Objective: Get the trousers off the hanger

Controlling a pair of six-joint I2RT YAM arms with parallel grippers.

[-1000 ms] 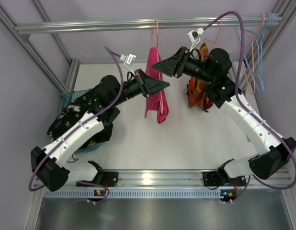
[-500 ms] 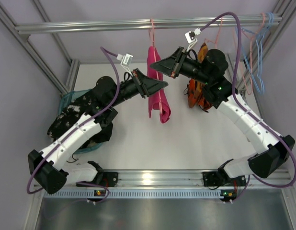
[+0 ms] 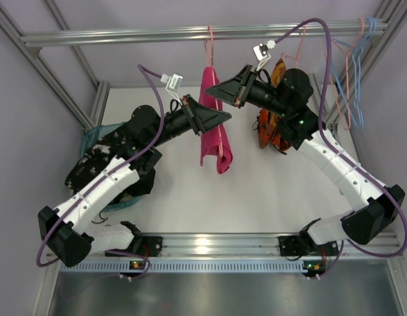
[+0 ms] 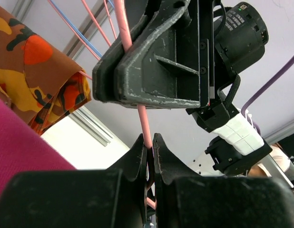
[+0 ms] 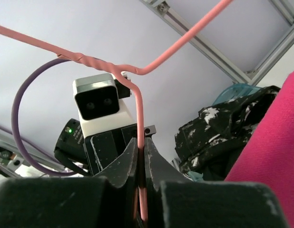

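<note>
1. Left gripper (image 4: 148, 142) and right gripper (image 5: 141, 141) are both clamped on the pink hanger (image 5: 139, 109) wire.
2. Magenta trousers (image 3: 215, 141) drape from it, seemingly over its hidden bar.
3. Step: steadying the hanger. Next, one gripper lets go and pulls back.

Magenta trousers (image 3: 213, 135) hang from a pink hanger (image 3: 209, 41) hooked over the aluminium rail (image 3: 124, 36), with the left gripper (image 3: 226, 117) reaching in from the left to touch their upper part and the right gripper (image 3: 215, 92) coming from the right just above it. Orange patterned trousers (image 3: 272, 128) hang behind the right arm, with empty hangers (image 3: 352, 79) further right. A black garment with white marks (image 3: 98, 161) lies in a teal basket (image 3: 90, 135) at the left of the white surface (image 3: 256, 191).
</note>
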